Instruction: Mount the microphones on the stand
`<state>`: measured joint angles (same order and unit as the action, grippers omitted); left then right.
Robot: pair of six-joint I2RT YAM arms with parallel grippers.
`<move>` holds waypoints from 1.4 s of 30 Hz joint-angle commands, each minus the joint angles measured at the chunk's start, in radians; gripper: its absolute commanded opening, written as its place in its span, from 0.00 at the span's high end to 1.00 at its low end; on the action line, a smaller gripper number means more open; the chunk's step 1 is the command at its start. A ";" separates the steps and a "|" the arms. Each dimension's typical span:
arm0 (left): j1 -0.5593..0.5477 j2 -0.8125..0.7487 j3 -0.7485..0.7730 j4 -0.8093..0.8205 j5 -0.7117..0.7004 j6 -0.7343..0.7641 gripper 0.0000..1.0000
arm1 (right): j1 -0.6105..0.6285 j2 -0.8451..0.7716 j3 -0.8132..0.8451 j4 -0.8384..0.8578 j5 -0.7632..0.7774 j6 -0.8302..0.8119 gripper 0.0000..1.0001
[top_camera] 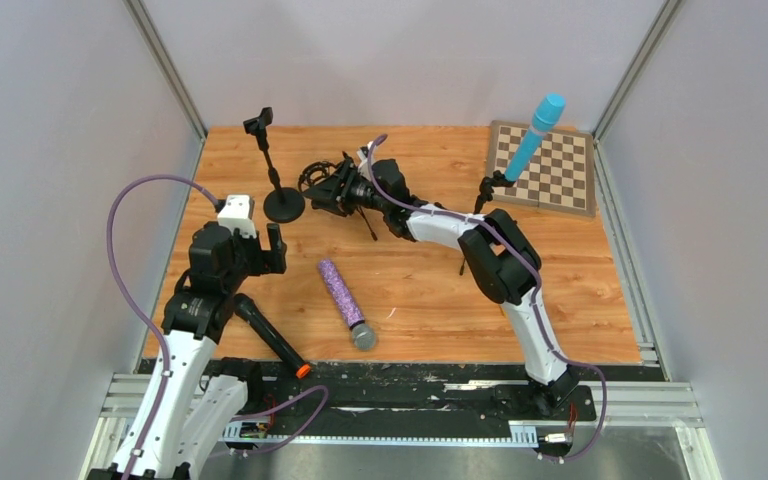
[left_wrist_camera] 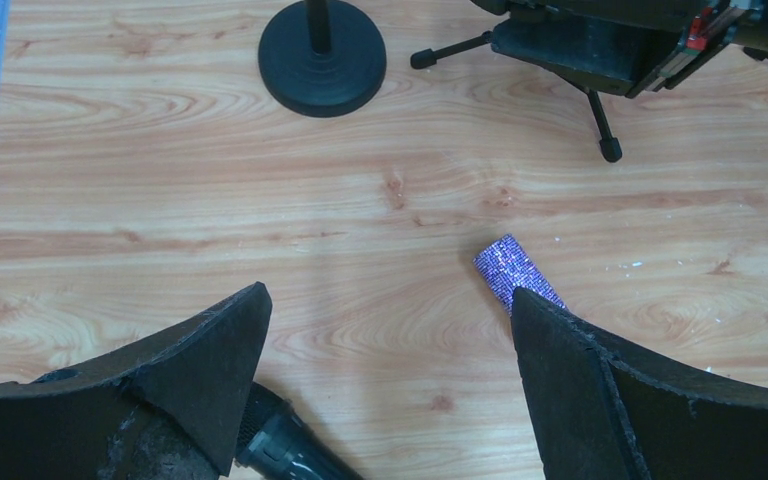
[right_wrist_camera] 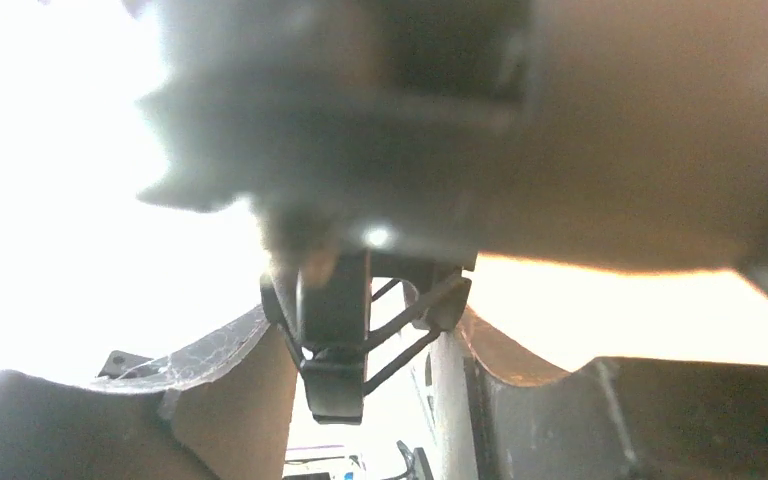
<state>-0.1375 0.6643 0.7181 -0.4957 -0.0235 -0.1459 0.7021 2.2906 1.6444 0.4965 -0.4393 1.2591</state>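
Wood-grain counter [top_camera: 430, 300] between grey walls. My left tool [left_wrist_camera: 388, 300] hangs spread wide high over the counter, behind the black microphone [top_camera: 270, 343], which lies near the front edge. Beyond stands a round-base stand [top_camera: 282, 205]. The purple microphone [top_camera: 343, 300] lies mid-counter. My right tool [top_camera: 332, 192] flanks a tripod stand's clip [right_wrist_camera: 332, 350]; gripping or not, I cannot tell. The blue microphone [top_camera: 535, 135] sits tilted in a clip by the chessboard [top_camera: 560, 175].

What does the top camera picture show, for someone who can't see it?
The right gripper is at a black tripod stand at the back of a wooden table. A light-blue microphone sits tilted in a small stand by a checkerboard; a glittery purple microphone and a black microphone lie nearer the front.
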 commanded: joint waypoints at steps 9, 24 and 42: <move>0.007 -0.001 -0.013 0.044 0.014 0.035 0.03 | -0.053 -0.228 -0.194 -0.147 -0.110 -0.213 0.79; 0.007 -0.003 -0.012 0.040 0.016 0.040 0.02 | -0.097 -0.405 -0.344 -0.212 -0.243 -0.272 0.84; 0.008 -0.012 -0.009 0.042 0.057 0.056 0.00 | -0.075 -0.637 -0.502 -0.464 -0.063 -0.608 0.35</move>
<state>-0.1371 0.6651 0.7078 -0.4824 0.0032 -0.1127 0.6094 1.7264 1.1851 0.1146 -0.5793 0.7780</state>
